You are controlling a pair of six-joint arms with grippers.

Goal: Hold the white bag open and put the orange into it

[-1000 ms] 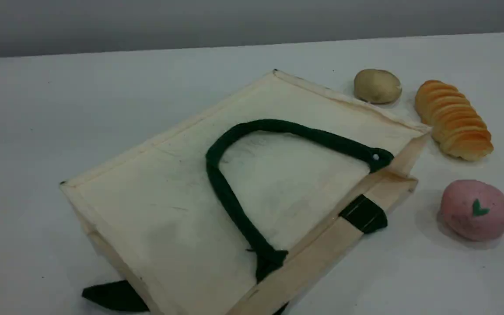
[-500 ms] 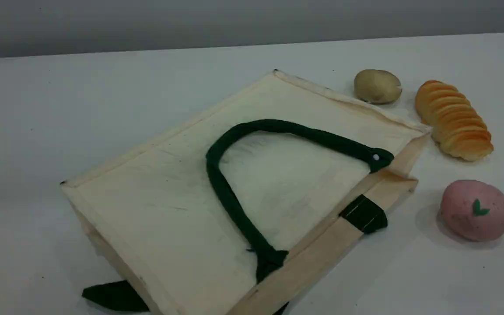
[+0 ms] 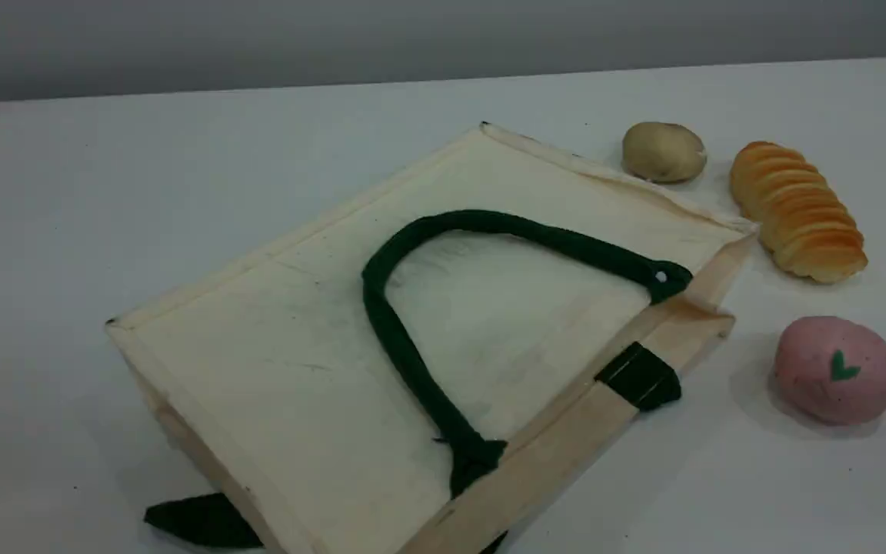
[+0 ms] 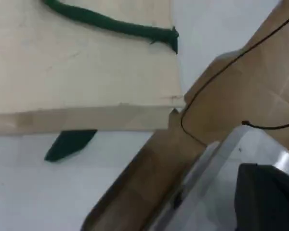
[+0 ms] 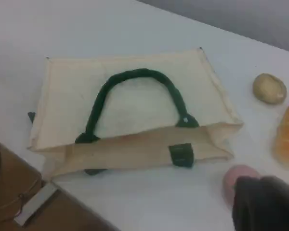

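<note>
The white bag (image 3: 281, 362) lies flat on the table with its mouth edge toward the lower right. One dark green rope handle (image 3: 404, 354) lies looped on top, and part of another handle (image 3: 197, 522) pokes out beneath. The orange lies to the right of the bag. Neither arm shows in the scene view. In the left wrist view the left gripper (image 4: 267, 197) is a dark tip away from the bag (image 4: 86, 67), over a brown box. The right gripper (image 5: 265, 204) hangs high above the table, to the right of the bag (image 5: 135, 110). Both are shut and hold nothing that I can see.
Right of the bag lie a tan potato (image 3: 664, 151), a ridged golden bread loaf (image 3: 797, 209) and the orange, a pink speckled ball (image 3: 835, 369) with a green mark. A brown cardboard box (image 4: 250, 82) stands by the bag's corner, and the same box (image 5: 9, 183) shows at lower left.
</note>
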